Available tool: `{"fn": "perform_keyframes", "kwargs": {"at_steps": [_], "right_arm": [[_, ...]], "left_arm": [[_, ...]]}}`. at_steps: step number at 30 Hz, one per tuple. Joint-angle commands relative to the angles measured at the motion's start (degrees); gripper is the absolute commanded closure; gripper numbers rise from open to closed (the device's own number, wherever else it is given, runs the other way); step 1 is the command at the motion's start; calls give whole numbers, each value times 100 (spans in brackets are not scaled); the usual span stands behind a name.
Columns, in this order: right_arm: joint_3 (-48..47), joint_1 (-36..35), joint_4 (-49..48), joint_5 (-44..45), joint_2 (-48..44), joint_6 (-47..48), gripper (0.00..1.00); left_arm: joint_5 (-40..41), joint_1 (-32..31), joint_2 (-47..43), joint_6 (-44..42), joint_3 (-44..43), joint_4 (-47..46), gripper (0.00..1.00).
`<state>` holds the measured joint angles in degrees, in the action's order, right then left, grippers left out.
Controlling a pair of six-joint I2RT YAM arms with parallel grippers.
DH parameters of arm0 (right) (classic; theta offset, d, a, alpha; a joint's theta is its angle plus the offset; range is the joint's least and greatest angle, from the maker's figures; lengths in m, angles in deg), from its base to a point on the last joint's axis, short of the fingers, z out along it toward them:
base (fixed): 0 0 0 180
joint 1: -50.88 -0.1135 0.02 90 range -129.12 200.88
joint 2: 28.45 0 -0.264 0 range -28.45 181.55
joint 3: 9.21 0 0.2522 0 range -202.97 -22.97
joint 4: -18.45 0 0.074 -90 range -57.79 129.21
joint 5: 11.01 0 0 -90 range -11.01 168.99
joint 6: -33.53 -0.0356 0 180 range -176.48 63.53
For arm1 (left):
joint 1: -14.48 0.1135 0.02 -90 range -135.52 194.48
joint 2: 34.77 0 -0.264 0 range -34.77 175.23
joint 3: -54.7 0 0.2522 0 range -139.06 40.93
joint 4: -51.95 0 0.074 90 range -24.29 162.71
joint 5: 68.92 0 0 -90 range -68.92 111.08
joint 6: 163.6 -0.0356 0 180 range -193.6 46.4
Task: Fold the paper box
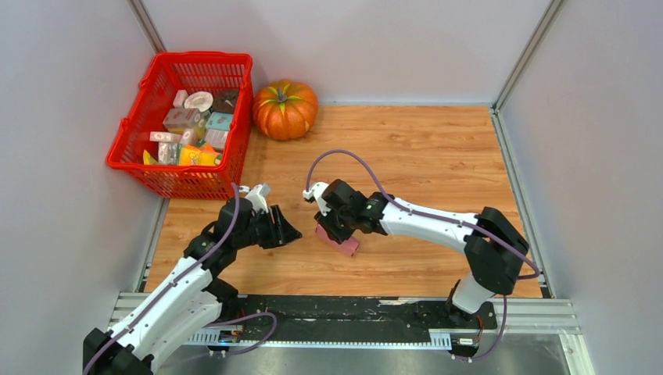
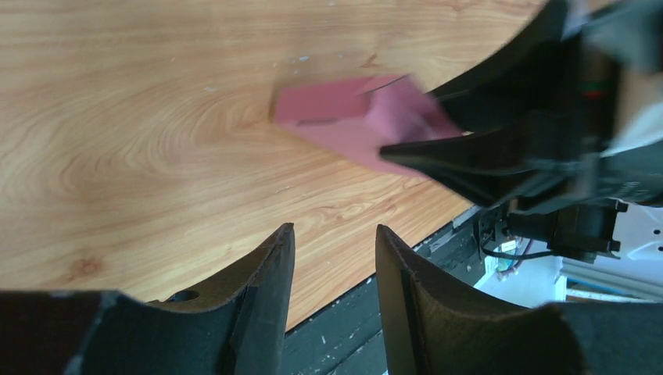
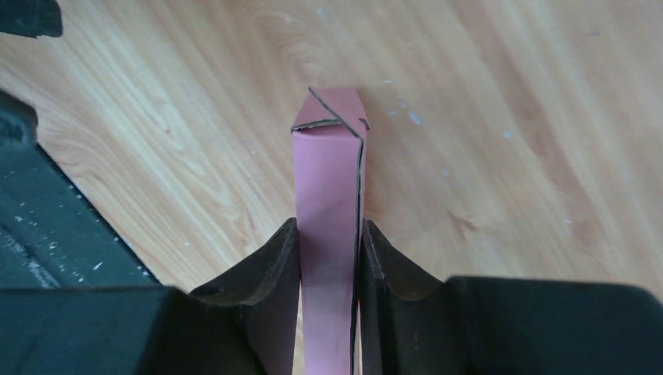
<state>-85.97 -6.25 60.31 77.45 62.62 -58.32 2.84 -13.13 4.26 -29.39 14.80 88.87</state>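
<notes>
the right gripper (image 3: 328, 234) is clamped on the paper box (image 3: 327, 172) — both fingers press its long pink sides, and the folded end with tucked flaps sticks out past the fingertips, low over the wooden table (image 1: 422, 148). the box lies well nearer the arm bases than the pumpkin (image 1: 284, 109) and slightly to its right. the left gripper (image 2: 335, 238), also well apart from the pumpkin on the near side, hangs with fingers parted and nothing between them — the red basket (image 1: 176, 183) stands just left of the pumpkin.
</notes>
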Motion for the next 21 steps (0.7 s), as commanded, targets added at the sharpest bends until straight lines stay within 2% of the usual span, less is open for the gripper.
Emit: {"fn": "perform_keyframes", "kwargs": {"at_steps": [1,4,7,10,12,16,21], "right_arm": [[-326,-53,689,-760,473,-307,69],[-335,-53,548,-769,447,-307,66],[-283,-53,460,-655,438,-273,65],[-73,-45,250,-628,359,-237,68],[129,-36,30,-593,298,-246,73],[473,-27,-374,-567,175,-255,76],[666,-27,-630,-584,95,-211,78]], "left_arm": [[206,-147,219,-421,-366,-452,51],[382,-148,404,-465,-419,-618,57],[400,-148,579,-500,-428,-925,58],[330,-148,982,-615,-533,-1093,58],[190,-148,1177,-685,-586,-1216,59],[-21,-156,1607,-685,-630,-1743,62],[-294,-191,2038,-755,-788,-2026,61]]}}
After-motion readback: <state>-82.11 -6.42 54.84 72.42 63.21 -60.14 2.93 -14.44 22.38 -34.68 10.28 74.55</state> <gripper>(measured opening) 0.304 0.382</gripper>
